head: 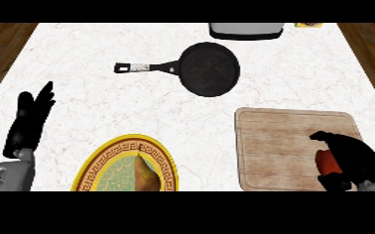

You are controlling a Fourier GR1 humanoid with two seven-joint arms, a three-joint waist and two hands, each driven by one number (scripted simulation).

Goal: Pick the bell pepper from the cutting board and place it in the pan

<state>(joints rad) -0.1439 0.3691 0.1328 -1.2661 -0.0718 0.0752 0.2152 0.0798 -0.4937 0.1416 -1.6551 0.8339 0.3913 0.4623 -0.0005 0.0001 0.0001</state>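
A black pan (210, 69) lies in the middle of the white counter, its handle (147, 67) pointing left. The wooden cutting board (282, 144) sits at the lower right. On the board's near right corner my right hand (348, 156) curls round a red bell pepper (327, 162), of which only a small red part shows between thumb and fingers. My left hand (29, 124) rests open at the left edge, fingers straight and pointing up, holding nothing.
A yellow patterned plate (124, 166) with a brown wedge of food on it sits at the lower middle. A white appliance (245, 29) stands at the counter's back edge, with a small yellow item (308, 25) beside it.
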